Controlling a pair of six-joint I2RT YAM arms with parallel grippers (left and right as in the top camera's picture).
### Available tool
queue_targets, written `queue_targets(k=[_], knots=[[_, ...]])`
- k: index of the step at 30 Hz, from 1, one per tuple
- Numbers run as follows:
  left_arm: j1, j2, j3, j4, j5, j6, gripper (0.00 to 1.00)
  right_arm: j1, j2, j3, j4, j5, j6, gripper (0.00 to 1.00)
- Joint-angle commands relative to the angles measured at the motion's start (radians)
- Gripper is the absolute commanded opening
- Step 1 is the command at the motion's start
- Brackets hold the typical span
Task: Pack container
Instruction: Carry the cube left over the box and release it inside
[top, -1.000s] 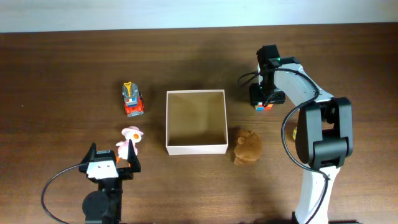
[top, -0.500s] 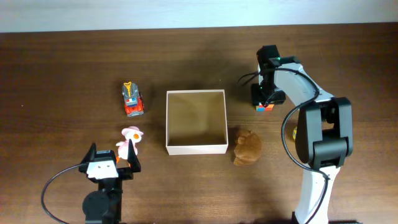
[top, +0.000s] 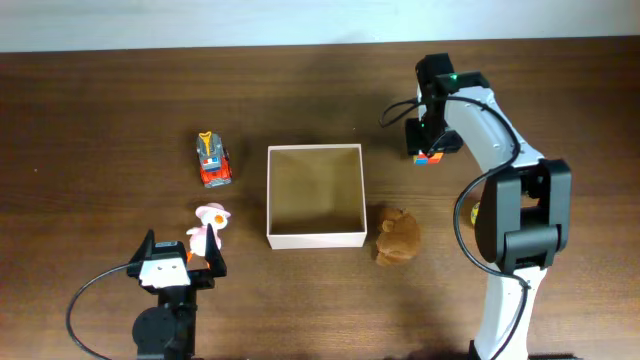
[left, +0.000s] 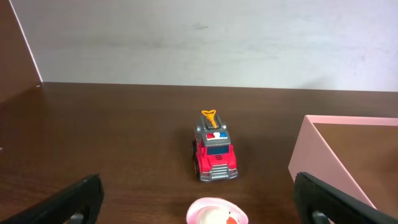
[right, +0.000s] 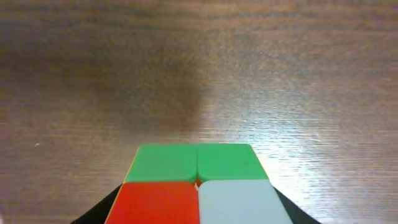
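Note:
The container (top: 315, 238) is a square white-walled box with a tan inside, at the table's middle; its corner shows in the left wrist view (left: 323, 155). My right gripper (top: 430, 152) is shut on a small colour cube (top: 430, 157) and holds it right of the container; the cube shows at the bottom middle of the right wrist view (right: 198, 186). My left gripper (top: 180, 262) is open at the front left, above the table near a small pink-hatted duck toy (top: 209, 226), seen close in the left wrist view (left: 216, 213). A red toy truck (top: 212, 160) sits left of the container.
A brown plush toy (top: 399, 236) lies just right of the container's front corner. A small yellow object (top: 474, 212) shows beside the right arm's base. A pale wall (left: 211, 37) runs behind the table's far edge.
My right gripper has lifted the colour cube and moved it a little toward the far side. The left arm has not moved.

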Motion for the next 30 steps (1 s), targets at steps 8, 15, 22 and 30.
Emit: queue_targets(k=[8,15,22,30], knots=[[0.006,-0.009,-0.007,0.003,0.01,0.016,0.99,0.009,0.01,0.23,-0.109,-0.129,0.008,0.53],[0.006,-0.009,-0.007,0.003,0.01,0.016,0.99,0.032,0.01,0.357,-0.19,-0.163,0.008,0.53],[0.006,-0.009,-0.007,0.003,0.01,0.016,0.99,0.108,0.01,0.399,-0.23,-0.203,0.039,0.53],[0.006,-0.009,-0.007,0.003,0.01,0.016,0.99,0.209,0.01,0.399,-0.241,-0.222,0.069,0.52]])
